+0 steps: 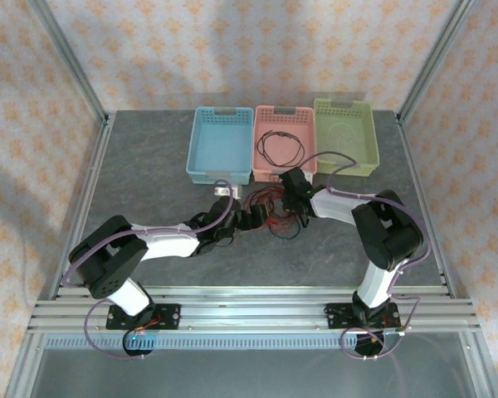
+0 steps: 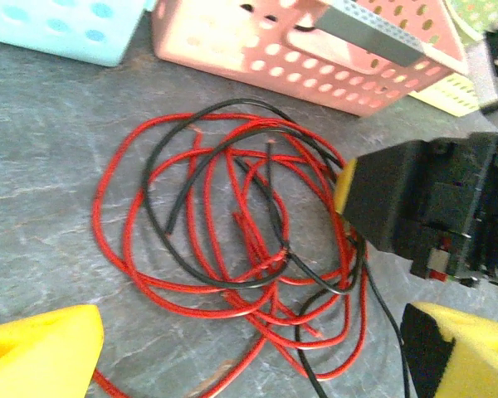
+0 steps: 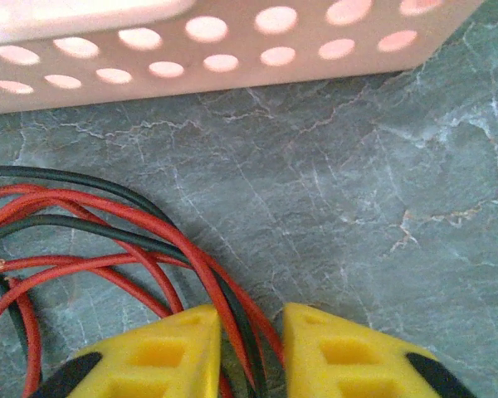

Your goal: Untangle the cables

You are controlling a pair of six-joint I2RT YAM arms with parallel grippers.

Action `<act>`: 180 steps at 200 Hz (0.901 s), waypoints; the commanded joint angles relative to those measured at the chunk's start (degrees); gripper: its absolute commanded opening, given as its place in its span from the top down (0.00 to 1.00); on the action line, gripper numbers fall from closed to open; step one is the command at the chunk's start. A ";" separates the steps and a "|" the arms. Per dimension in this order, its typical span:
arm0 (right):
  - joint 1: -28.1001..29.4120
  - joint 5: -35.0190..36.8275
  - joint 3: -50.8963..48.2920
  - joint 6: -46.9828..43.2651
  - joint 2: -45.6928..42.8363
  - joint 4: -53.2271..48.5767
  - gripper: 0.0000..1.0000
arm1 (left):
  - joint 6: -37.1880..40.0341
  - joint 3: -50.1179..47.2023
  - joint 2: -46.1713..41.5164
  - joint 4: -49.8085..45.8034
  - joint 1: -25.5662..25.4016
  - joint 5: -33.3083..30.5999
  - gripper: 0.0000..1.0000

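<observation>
The cables [image 1: 274,217] [image 2: 249,240] [image 3: 149,220] were noted as one loose tangle of red and black strands, lying on the grey table [image 1: 149,166] at the centre of the top view, just below the pink basket [image 1: 285,111]. In the left wrist view several red loops were seen overlapped, with black strands crossing over and under them; two cut ends were seen inside the loops.

The right gripper [image 3: 251,319] [image 1: 301,217] was recorded at the tangle's right edge. Its yellow pads [image 3: 158,356] were drawn close together at the bottom of the right wrist view, still closing around a few red and black strands that passed through the gap between them. In the left wrist view its black body and one yellow pad [image 2: 345,184] were seen covering the right side of the tangle.

The left gripper [image 2: 253,332] [image 1: 251,217] was recorded at the tangle's left edge, fingers spread wide in the lower corners of its own view, nothing held; red and black strands ran between them.

A separate black cable [image 1: 280,148] was seen coiled inside the pink basket. The perforated wall of that basket [image 2: 232,41] [image 3: 232,33] stood just above the tangle. The blue basket [image 1: 222,110] [image 2: 58,25] was noted to its left, the green basket [image 1: 342,104] to its right.
</observation>
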 commanded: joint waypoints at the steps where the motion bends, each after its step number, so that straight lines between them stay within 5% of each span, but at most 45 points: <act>1: 0.06 1.32 -0.58 -2.48 -0.82 -0.61 0.80 | -0.56 -0.99 -2.08 -1.84 1.59 -2.25 0.06; 69: 5.14 -4.97 -8.47 -9.82 -8.61 0.94 0.87 | -0.87 -2.06 -4.55 -7.69 5.07 -3.18 0.14; 106: 8.41 -4.71 -11.70 -10.61 -12.82 0.96 0.90 | -0.61 -2.23 -5.04 -11.99 5.52 -3.36 0.26; 145: 9.12 5.40 -11.08 -5.23 -12.83 -3.22 0.99 | -0.35 -0.77 -2.80 -15.09 5.61 -3.41 0.40; 180: 9.13 5.57 -11.31 -3.85 -12.78 -2.72 0.99 | 0.51 2.94 0.50 -18.76 5.61 -3.38 0.55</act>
